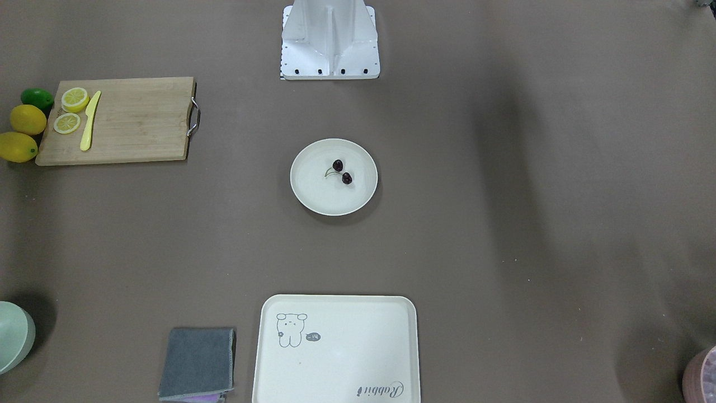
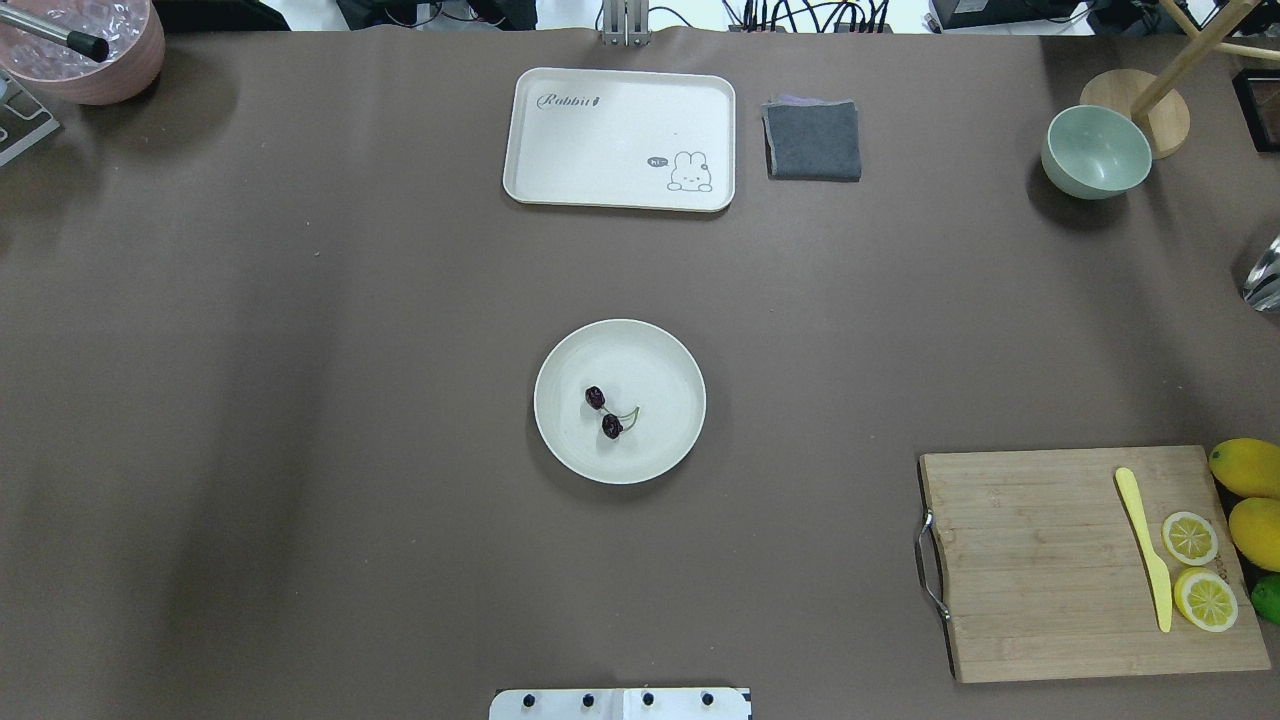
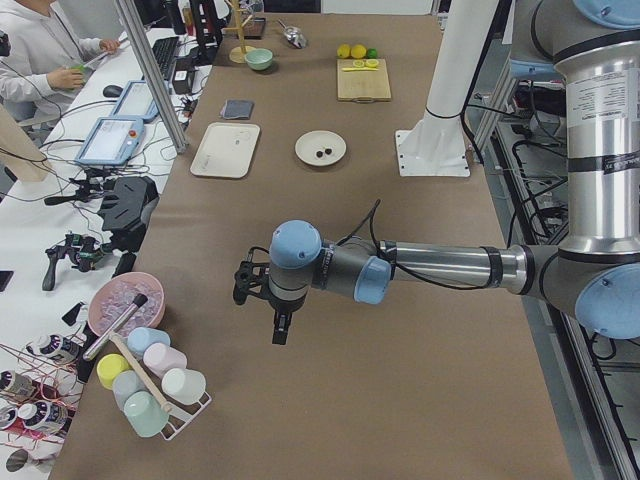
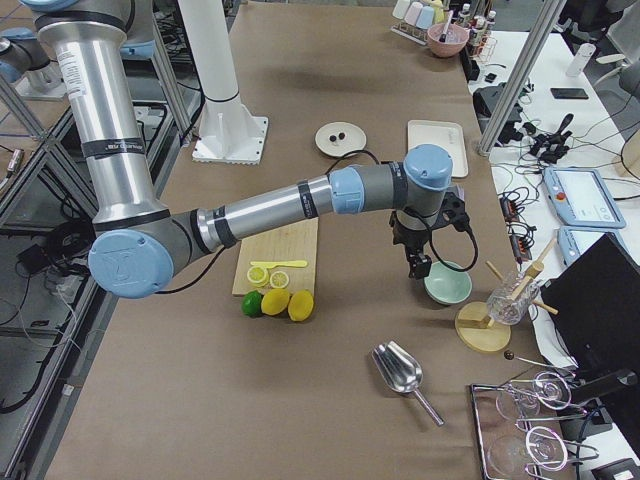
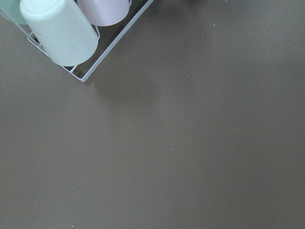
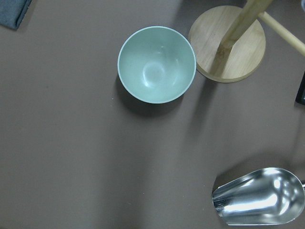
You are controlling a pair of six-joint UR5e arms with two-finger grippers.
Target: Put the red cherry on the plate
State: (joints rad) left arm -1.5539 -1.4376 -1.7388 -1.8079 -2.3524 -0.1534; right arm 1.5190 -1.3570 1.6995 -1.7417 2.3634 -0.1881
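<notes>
Red cherry (image 2: 611,426) on plate (image 2: 662,368), jaws afar

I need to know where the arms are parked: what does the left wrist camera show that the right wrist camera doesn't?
Left wrist only: pale cups upside down in a wire rack. Right wrist only: a mint-green bowl, a round wooden stand base, a metal scoop and a grey cloth corner. Shared: the brown table cover; neither shows the red cherry or the plate.
</notes>
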